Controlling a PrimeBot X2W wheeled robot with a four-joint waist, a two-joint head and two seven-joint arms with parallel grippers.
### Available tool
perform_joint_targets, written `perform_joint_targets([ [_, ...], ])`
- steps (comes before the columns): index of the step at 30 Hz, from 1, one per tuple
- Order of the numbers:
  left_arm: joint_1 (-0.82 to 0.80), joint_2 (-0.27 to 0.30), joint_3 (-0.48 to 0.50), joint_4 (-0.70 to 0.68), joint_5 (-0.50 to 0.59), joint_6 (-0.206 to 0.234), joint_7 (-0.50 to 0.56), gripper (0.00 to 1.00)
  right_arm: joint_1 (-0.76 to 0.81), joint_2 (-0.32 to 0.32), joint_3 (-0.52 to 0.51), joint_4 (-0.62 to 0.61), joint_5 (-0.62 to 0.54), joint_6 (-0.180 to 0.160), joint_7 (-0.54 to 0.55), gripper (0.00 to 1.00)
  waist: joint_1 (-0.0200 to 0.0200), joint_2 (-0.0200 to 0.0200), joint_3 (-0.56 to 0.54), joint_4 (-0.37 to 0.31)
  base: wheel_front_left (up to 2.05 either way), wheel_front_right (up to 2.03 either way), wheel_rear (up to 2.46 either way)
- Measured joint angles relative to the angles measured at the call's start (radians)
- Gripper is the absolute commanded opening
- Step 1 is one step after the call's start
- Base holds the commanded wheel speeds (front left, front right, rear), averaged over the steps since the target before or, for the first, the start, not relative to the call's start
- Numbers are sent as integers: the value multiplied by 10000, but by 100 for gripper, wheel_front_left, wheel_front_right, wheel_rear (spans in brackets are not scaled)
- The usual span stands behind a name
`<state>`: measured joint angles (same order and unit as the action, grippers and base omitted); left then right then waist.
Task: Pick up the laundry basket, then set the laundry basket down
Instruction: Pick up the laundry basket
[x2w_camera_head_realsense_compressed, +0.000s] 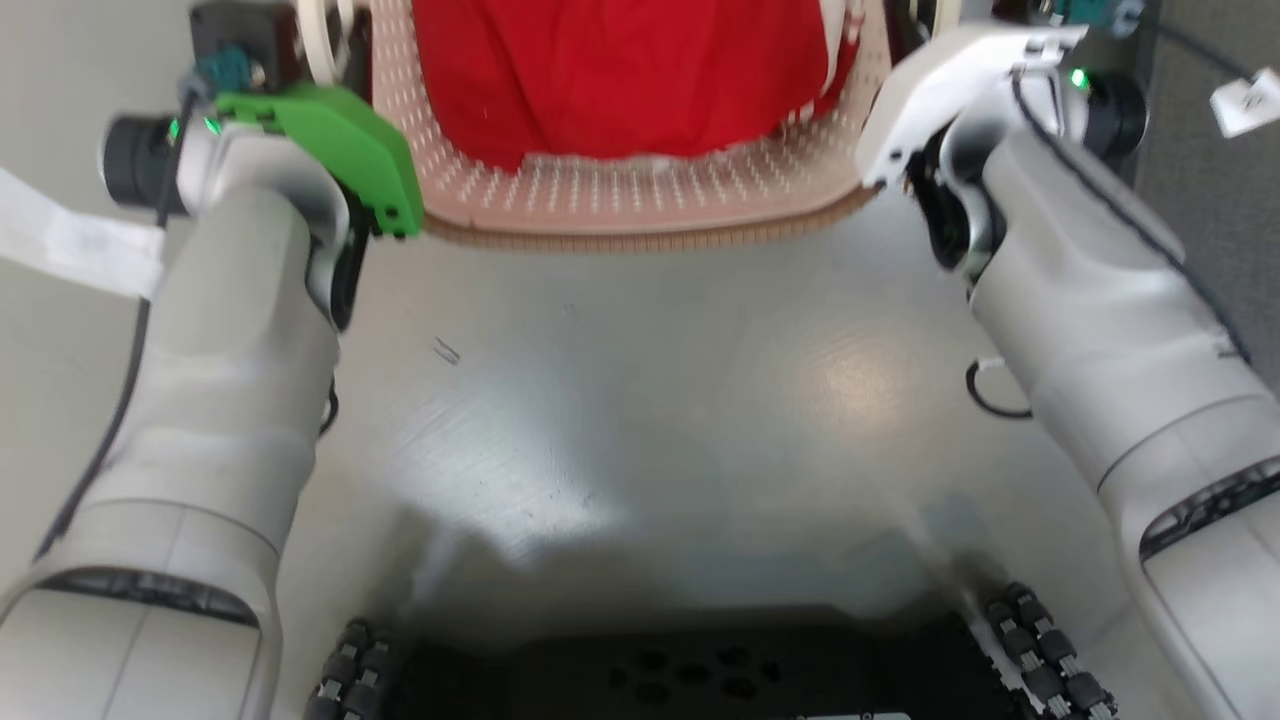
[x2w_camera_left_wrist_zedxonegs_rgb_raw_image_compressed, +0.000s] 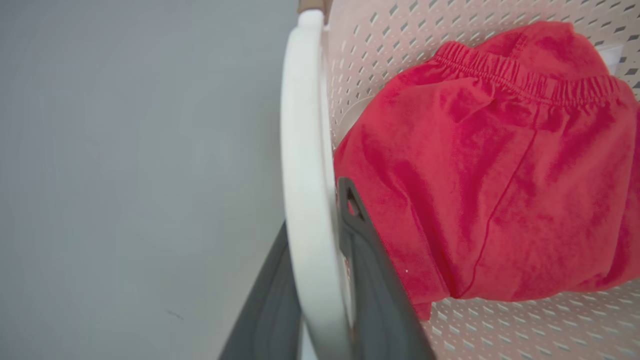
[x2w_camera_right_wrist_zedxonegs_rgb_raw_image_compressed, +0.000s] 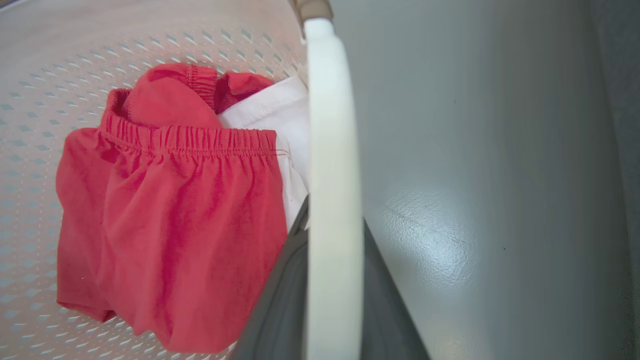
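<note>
Nearest: dark wheeled base (x2w_camera_head_realsense_compressed: 690, 670), then a glossy grey floor (x2w_camera_head_realsense_compressed: 640, 400), smooth, with soft glare. Pale forearms (x2w_camera_head_realsense_compressed: 220, 400) reach forward on either side.

Laundry basket (x2w_camera_head_realsense_compressed: 640, 205) sits between the two wrists at the far edge of the head view. Cannot tell whether it rests on the floor or hangs just clear of it.

Left gripper (x2w_camera_left_wrist_zedxonegs_rgb_raw_image_compressed: 320, 260): dark fingers (x2w_camera_left_wrist_zedxonegs_rgb_raw_image_compressed: 370, 280) pressed against both sides of the left handle (x2w_camera_left_wrist_zedxonegs_rgb_raw_image_compressed: 302, 165), clamped. Right gripper (x2w_camera_right_wrist_zedxonegs_rgb_raw_image_compressed: 334, 280): same, fingers tight on the right handle (x2w_camera_right_wrist_zedxonegs_rgb_raw_image_compressed: 332, 150).

Handles are smooth white plastic bars, rounded and gently arched (likely a bit slick, so the hold depends on squeeze). They look like the right place to grip, since they are rigid and set opposite each other.

Basket wall is cream plastic, thin and perforated with small slots. The corners are rounded and the rim (x2w_camera_head_realsense_compressed: 640, 238) is brown with a woven look. Judged light and fairly stiff, though the thin walls may flex if the arms pull unevenly.

Inside is a red garment (x2w_camera_left_wrist_zedxonegs_rgb_raw_image_compressed: 490, 165), soft knit with a gathered elastic waistband, and a white cloth (x2w_camera_right_wrist_zedxonegs_rgb_raw_image_compressed: 280, 115) beneath it. The load is limp and light and should not shift much.
</note>
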<state>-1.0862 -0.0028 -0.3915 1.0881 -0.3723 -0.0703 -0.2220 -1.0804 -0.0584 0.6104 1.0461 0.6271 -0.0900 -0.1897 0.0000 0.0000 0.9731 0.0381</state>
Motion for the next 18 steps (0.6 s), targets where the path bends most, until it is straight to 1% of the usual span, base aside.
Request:
perform_joint_targets([
  [18, 1651, -88, -654, 364, -980, -102, -96, 0, 1618, 159, 629, 458, 709, 29, -132, 0, 0, 0, -2022, 226, 0, 0, 0],
])
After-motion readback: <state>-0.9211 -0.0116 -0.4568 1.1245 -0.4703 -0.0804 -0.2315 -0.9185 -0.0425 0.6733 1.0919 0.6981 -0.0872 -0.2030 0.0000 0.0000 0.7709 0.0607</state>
